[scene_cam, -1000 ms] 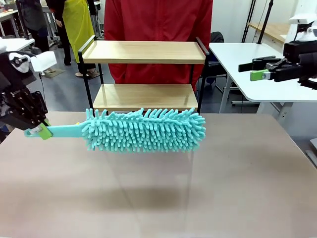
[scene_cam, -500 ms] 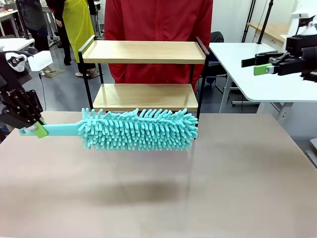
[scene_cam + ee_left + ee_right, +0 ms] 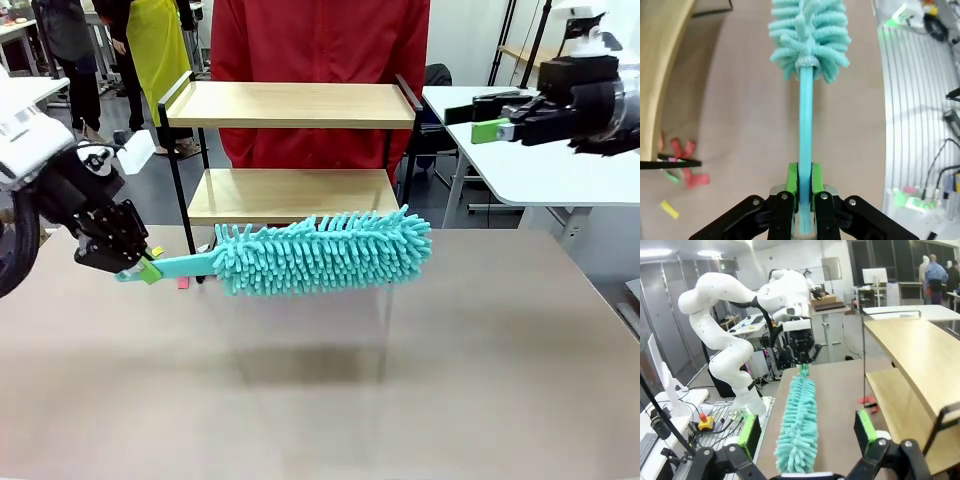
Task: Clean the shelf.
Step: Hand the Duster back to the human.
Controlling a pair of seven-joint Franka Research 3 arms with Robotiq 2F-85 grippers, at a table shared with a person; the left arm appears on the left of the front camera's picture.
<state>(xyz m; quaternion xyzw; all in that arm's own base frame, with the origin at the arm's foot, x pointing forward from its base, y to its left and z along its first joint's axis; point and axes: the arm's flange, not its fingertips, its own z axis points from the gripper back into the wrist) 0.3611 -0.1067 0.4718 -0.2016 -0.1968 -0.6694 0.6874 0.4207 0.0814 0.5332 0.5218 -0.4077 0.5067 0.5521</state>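
Where the fluffy turquoise microfibre duster (image 3: 322, 251) hung level and further left a second ago, it now sits further right with its head tipped up, the tip just in front of the lower board's right end. Left gripper (image 3: 133, 262) has come in from the left edge toward the middle, clenched on the duster's flat turquoise handle (image 3: 805, 130); green pads (image 3: 792, 179) press both sides of it in the left wrist view. Right gripper (image 3: 480, 118) has risen and drawn left, up at far right, jaws spread wide, nothing between them.

No readable writing or brand marks anywhere.

Small two-tier shelf (image 3: 290, 105), light wooden boards in a thin black metal frame, stands at the table's far edge, centre, in front of a person in a red top (image 3: 320, 40). Left gripper is near and left of its lower board (image 3: 290, 193). Scraps of red, green and yellow paper (image 3: 682, 160) lie on the tan tabletop (image 3: 320, 400) beside a shelf leg.
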